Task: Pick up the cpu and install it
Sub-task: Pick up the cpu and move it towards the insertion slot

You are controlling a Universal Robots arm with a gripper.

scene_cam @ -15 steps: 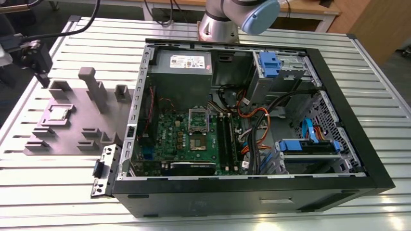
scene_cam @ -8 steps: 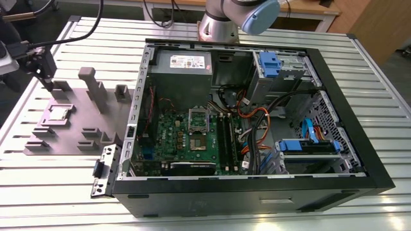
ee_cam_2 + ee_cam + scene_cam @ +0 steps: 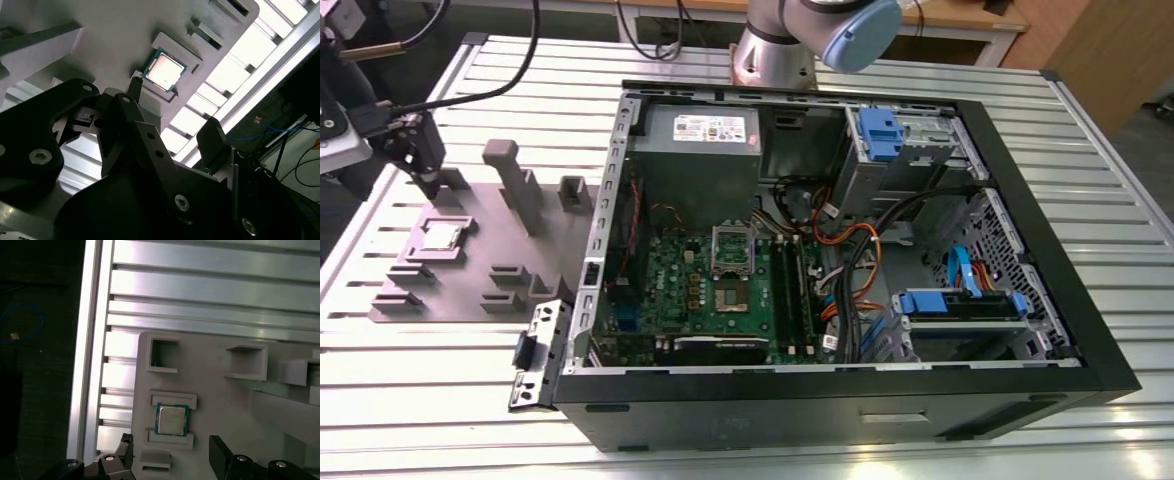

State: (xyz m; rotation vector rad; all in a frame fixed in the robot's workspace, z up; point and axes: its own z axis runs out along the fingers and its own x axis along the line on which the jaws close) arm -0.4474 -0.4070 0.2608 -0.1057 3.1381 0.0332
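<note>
The cpu is a small square chip with a silvery top, lying flat in a shallow pocket of the grey fixture plate at the exterior view's left. Both wrist views show the cpu seated in its pocket. My gripper hangs over the plate's far end, a short way from the chip and not touching it. In both wrist views the gripper is open, its dark fingers apart with nothing between them. On the green motherboard inside the case sits the silvery socket frame.
The open black computer case lies on the slatted metal table, with a grey power supply, blue drive brackets and loose cables inside. Upright posts rise from the fixture plate. The table edge runs close beside the plate.
</note>
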